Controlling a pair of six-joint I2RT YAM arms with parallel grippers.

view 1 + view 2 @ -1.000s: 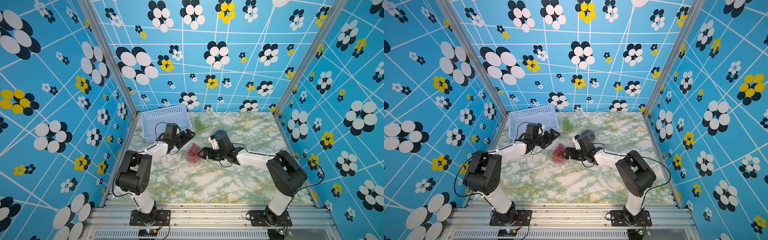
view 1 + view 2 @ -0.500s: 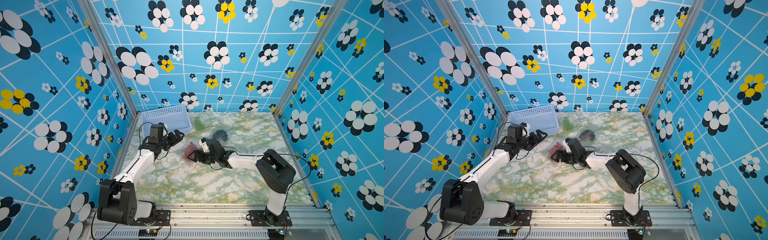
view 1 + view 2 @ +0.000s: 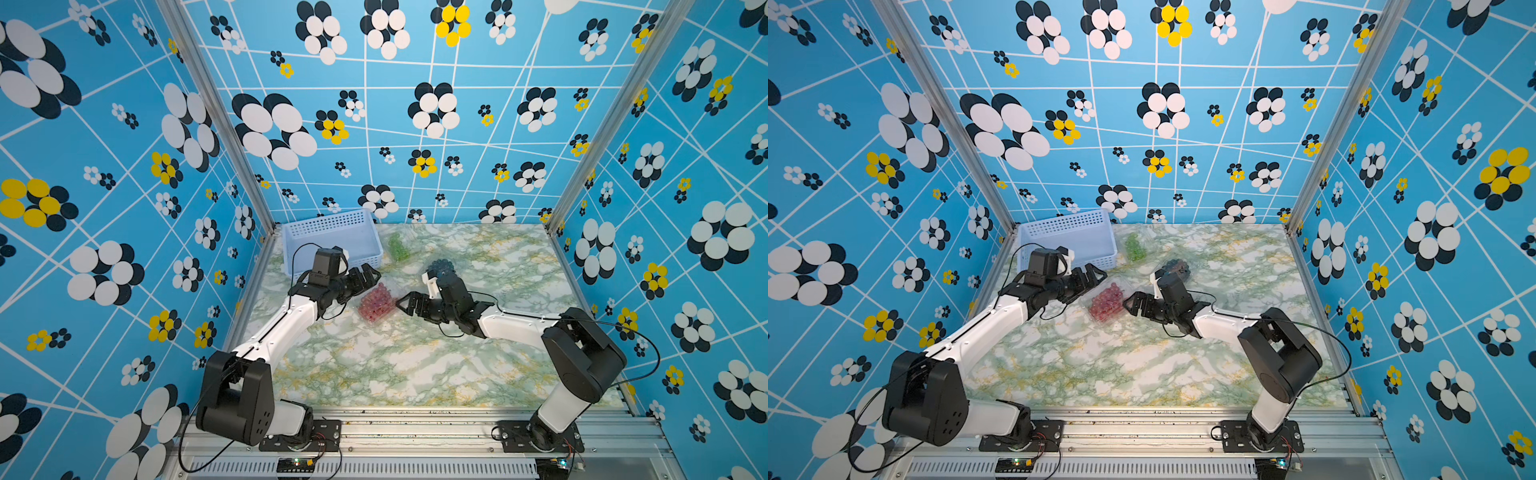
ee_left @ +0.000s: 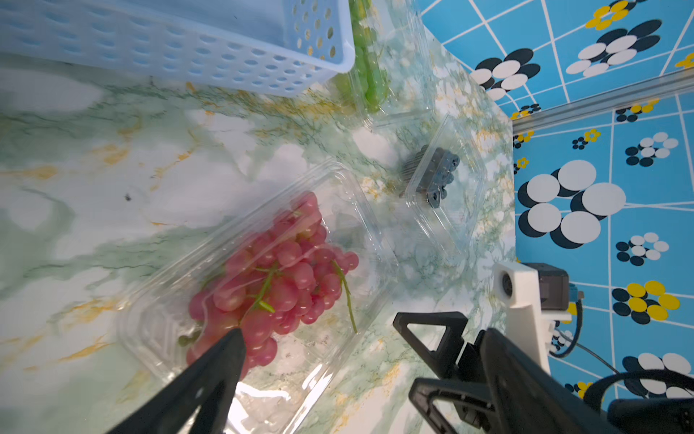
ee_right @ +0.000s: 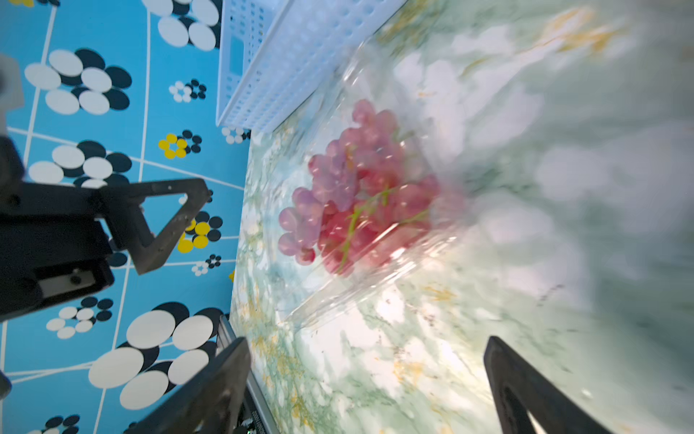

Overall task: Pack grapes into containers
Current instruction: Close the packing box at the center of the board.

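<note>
- Grapes first: red bunch (image 3: 376,301) lies at frame centre in both top views, inside a clear box (image 4: 340,176) on the marbled table (image 3: 415,365); the left wrist view shows the box walls all round it; lid down or up, cannot tell
- Left gripper (image 3: 368,279) sits just up-left of that box, jaws spread wide, nothing in them
- Right gripper (image 3: 405,306) sits just right of the box, jaws likewise apart and empty; no contact with the plastic that the top views show
- The two flank the box from opposite sides; my reading is that one is there to steady the light shell while the other works the lid
- Green bunch (image 3: 398,247) above centre, just beside the blue basket (image 3: 332,237); it sits in a second box (image 4: 405,75)
- Dark bunch (image 3: 441,266) right of centre, behind the right wrist; it sits in a third box (image 4: 465,180)
- Right wrist view is blurred; it gives red fruit and clear plastic, also the blue basket, table and wall
- Judgement: all fruit in view looks boxed; closing lids is probably what remains
- Risk: thin plastic may skid or buckle under a one-sided push; stems may catch the rim
</note>
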